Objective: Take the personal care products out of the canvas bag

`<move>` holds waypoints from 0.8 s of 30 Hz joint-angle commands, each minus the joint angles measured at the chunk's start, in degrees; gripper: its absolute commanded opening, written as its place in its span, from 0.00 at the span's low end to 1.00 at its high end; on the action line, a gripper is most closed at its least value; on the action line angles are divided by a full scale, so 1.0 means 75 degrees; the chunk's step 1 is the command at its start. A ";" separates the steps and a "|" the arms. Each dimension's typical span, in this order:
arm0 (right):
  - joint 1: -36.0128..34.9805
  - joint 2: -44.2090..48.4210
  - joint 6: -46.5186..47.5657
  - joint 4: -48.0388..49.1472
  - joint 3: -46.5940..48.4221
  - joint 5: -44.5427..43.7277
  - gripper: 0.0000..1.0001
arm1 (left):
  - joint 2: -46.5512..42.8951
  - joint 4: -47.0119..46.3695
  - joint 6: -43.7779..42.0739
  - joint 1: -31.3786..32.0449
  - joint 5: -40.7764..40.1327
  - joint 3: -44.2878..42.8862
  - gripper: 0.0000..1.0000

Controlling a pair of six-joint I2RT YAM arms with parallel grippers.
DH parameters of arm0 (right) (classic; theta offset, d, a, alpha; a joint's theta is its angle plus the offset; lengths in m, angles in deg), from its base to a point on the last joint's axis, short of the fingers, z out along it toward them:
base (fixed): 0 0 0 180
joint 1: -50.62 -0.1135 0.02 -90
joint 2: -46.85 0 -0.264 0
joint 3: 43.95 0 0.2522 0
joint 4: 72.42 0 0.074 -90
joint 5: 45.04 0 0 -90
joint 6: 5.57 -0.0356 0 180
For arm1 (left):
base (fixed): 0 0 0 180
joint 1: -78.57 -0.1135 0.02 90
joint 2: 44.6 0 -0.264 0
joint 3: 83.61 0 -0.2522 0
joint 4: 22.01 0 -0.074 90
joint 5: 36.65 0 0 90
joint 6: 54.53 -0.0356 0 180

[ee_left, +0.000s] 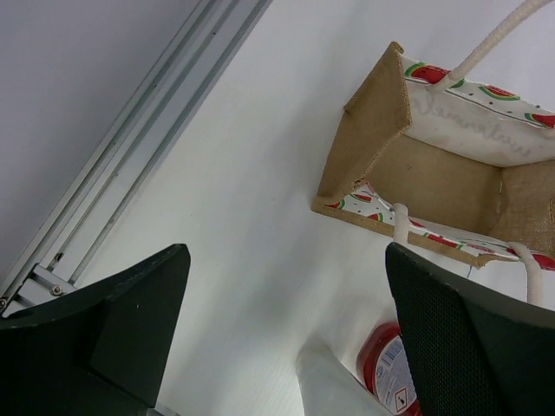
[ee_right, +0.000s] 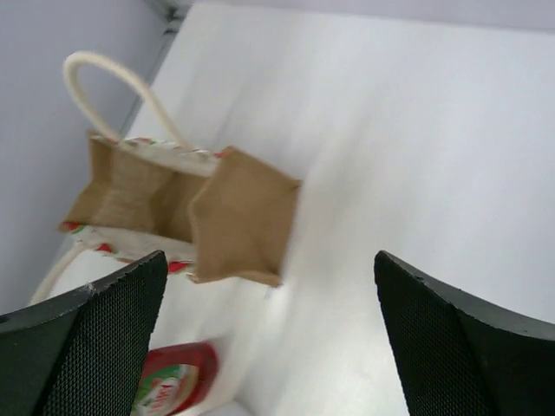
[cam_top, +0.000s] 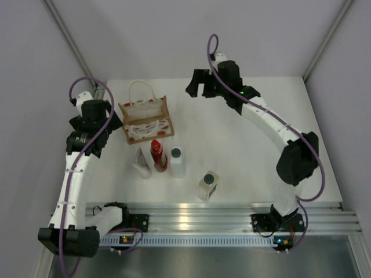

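Both pincers gape wide, gripping nothing, left gripper (ee_left: 286, 256) just left of the canvas bag (cam_top: 146, 119), right gripper (ee_right: 270, 264) far-right of it; pale tube (cam_top: 142, 163), red bottle (cam_top: 157, 155), white bottle (cam_top: 177, 162) and second white bottle (cam_top: 208, 185) sit on the table (cam_top: 249, 150) near of the bag.

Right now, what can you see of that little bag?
The bag is a small boxy tote of tan jute-like cloth, with white sides printed with red watermelon slices and two white rope handles. It stands upright and open on the table, left rear, looking empty inside. A red bottle stands close in front.
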 commanded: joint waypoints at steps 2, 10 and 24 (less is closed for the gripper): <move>0.0549 0.2184 0.1219 -0.0354 -0.1314 -0.1471 0.99 | -0.0300 -0.0674 -0.0381 -0.0049 0.0364 0.0039 0.98; 0.0445 0.5440 0.2347 -0.1514 -0.2982 -0.5248 0.99 | -0.1823 -0.0815 -0.0698 0.0056 0.0177 0.1010 0.98; 0.0433 0.9332 0.1902 -0.3331 -0.5032 -0.5460 1.00 | -0.5281 -0.0851 -0.1765 0.0619 0.1313 0.2921 0.98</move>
